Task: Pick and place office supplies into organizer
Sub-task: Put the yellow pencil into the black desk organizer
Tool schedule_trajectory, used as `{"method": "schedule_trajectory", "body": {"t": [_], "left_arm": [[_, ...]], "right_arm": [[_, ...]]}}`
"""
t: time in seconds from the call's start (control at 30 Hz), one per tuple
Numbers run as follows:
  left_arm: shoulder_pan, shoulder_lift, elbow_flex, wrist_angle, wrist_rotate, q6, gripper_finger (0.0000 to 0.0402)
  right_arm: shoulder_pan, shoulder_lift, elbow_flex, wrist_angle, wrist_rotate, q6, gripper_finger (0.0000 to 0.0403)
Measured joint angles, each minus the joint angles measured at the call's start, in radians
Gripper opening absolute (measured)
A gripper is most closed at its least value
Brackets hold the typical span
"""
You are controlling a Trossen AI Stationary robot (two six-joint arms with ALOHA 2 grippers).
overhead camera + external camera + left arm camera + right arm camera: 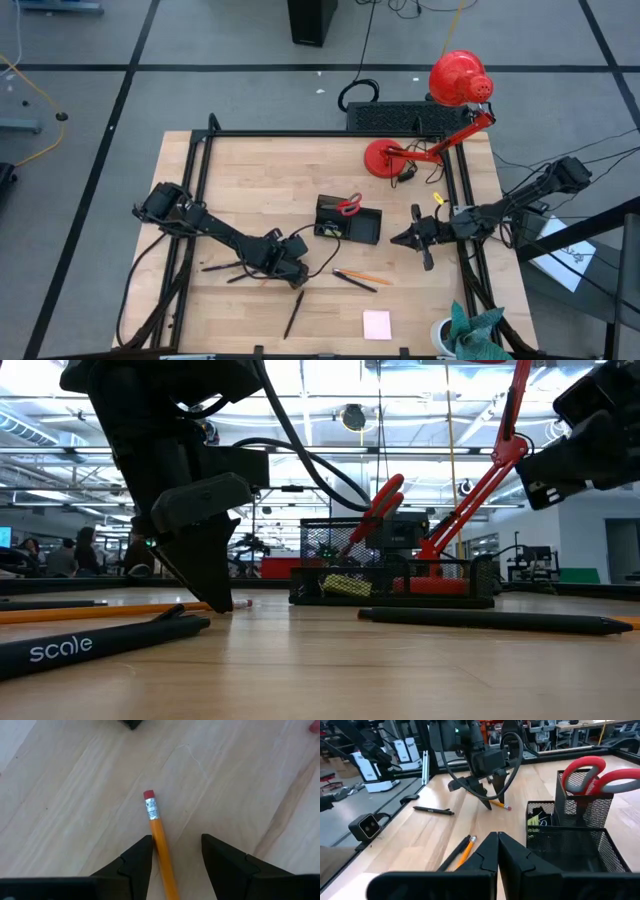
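Looking past our left fingers (176, 865), we see them spread, tips down at the worktop (75, 795), with an orange pencil (159, 835) lying between them, seemingly not yet clamped. Our right fingers (497, 851) hang pressed together, holding nothing; just beyond them stands the mesh organizer (570, 840) with the red-handled scissors (592, 772) upright inside.

red desk lamp (455, 90) — table's far right | black keyboard-like slab (395, 117) — behind it
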Motion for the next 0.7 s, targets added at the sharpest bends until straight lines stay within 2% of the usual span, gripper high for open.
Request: {"method": "schedule_trajectory", "body": {"t": [0.13, 0.4, 0.7], "left_arm": [[0.004, 0.000, 0.000, 0.001, 0.012, 0.012, 0.0160], [0.003, 0.000, 0.000, 0.001, 0.028, 0.016, 0.0073], [0.003, -0.001, 0.000, 0.026, 0.017, 0.004, 0.0010]], "right_arm": [[0.000, 0.000, -0.001, 0.045, -0.005, 0.001, 0.0000], [0.002, 0.001, -0.003, 0.034, -0.031, 0.024, 0.0000], [0.002, 0.001, -0.005, 0.037, -0.031, 0.035, 0.0000]]}}
